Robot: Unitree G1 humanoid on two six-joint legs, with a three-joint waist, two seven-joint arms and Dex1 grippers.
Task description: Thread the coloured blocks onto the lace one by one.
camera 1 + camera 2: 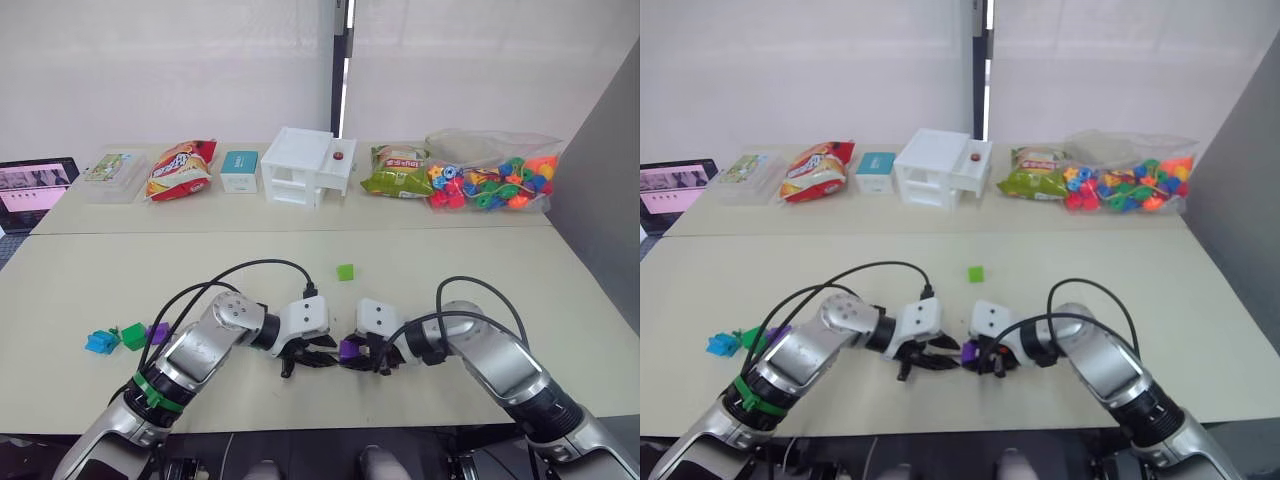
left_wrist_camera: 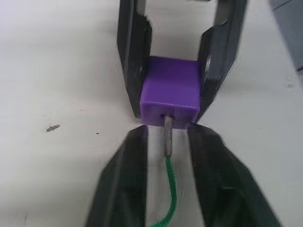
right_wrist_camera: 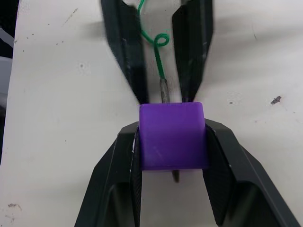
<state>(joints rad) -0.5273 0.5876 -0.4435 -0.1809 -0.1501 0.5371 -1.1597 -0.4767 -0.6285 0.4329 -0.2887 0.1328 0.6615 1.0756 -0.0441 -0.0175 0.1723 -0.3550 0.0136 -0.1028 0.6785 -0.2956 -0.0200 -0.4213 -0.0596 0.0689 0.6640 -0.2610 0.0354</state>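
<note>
My right gripper (image 1: pixel 352 352) is shut on a purple block (image 3: pixel 171 137), holding it just above the table near the front edge. The lace (image 2: pixel 171 189), a thin green cord, has its stiff brownish tip (image 2: pixel 167 132) pushed into the block's hole, and a bit of the tip pokes out on the far side. Facing the block, my left gripper (image 1: pixel 316 353) stands open with the cord lying loose between its fingers (image 2: pixel 123 184). A light green block (image 1: pixel 345 271) rests mid-table. Blue (image 1: pixel 99 342), dark green (image 1: pixel 133 336) and purple (image 1: pixel 158 332) blocks lie together at the left.
Along the far table stand a clear bag of mixed beads (image 1: pixel 495 175), a white box (image 1: pixel 305 165), a small teal box (image 1: pixel 239 170), snack bags (image 1: pixel 180 168) and a laptop (image 1: pixel 35 190). Black cables (image 1: pixel 250 270) arch over both arms.
</note>
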